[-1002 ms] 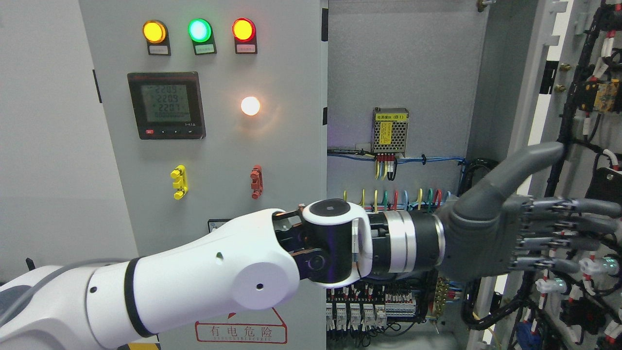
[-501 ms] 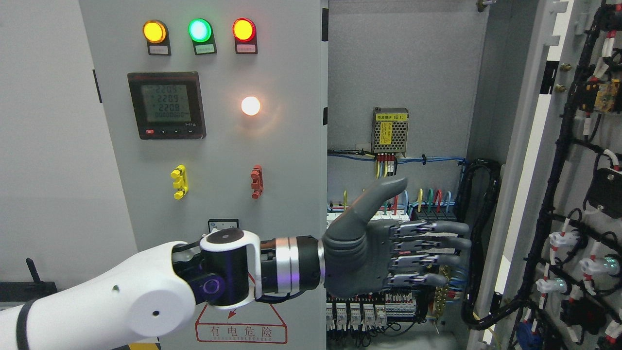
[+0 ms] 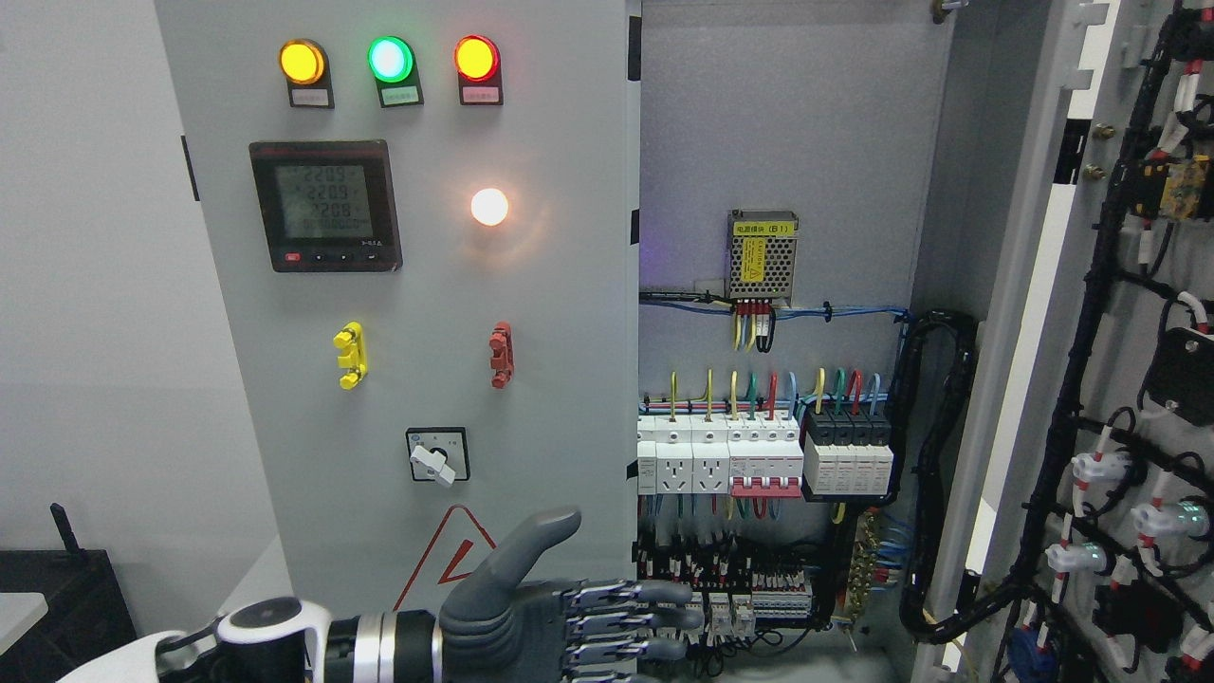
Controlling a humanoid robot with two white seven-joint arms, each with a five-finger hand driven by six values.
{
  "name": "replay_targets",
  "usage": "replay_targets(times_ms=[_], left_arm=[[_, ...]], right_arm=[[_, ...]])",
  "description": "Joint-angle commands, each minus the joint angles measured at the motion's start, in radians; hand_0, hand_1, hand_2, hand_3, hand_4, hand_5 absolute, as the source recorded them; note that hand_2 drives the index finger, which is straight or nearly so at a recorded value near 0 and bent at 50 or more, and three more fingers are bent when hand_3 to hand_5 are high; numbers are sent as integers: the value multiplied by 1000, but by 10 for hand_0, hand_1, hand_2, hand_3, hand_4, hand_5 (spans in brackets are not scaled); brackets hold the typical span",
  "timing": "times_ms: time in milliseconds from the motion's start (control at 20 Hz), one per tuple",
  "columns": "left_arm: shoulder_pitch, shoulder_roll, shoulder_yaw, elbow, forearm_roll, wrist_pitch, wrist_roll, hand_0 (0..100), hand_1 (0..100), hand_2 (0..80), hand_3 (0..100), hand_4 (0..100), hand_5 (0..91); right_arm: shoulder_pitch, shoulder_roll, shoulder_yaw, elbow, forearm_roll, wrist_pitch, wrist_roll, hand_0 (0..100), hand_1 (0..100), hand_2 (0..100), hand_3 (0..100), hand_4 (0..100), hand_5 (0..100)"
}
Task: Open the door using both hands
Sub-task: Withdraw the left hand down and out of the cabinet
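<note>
Left hand [image 3: 541, 607]: now at lower centre of the frame, withdrawn leftward and down from the cabinet interior; fingers extended, loosely spread, holding nothing. Door [image 3: 1091, 379]: right edge of frame, swung wide open, inner face carrying black wiring, unchanged.

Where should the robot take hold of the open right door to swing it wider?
Best grip is probably the door's free edge, out of view to the right, away from the hinges. Come from the left, out of the opening, hooking the left hand's fingers around that edge. The inner face is crowded with black cables and clips, so it offers no clean hold.
</note>
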Motion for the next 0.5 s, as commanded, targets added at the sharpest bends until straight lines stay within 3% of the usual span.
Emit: replay_targets(times_ms=[0, 150, 451], left_arm=[[240, 310, 116, -46, -46, -11, -8, 0, 0, 0, 0, 31, 0], [387, 352, 160, -39, -123, -39, -53, 0, 0, 0, 0, 31, 0], [717, 363, 275, 18, -204, -128, -54, 0, 0, 0, 0, 31, 0]], right_arm=[[0, 0, 0, 0, 0, -1, 0, 106, 0, 0, 0, 0, 0], [0, 0, 0, 0, 0, 0, 0, 106, 0, 0, 0, 0, 0], [0, 0, 0, 0, 0, 0, 0, 107, 0, 0, 0, 0, 0]])
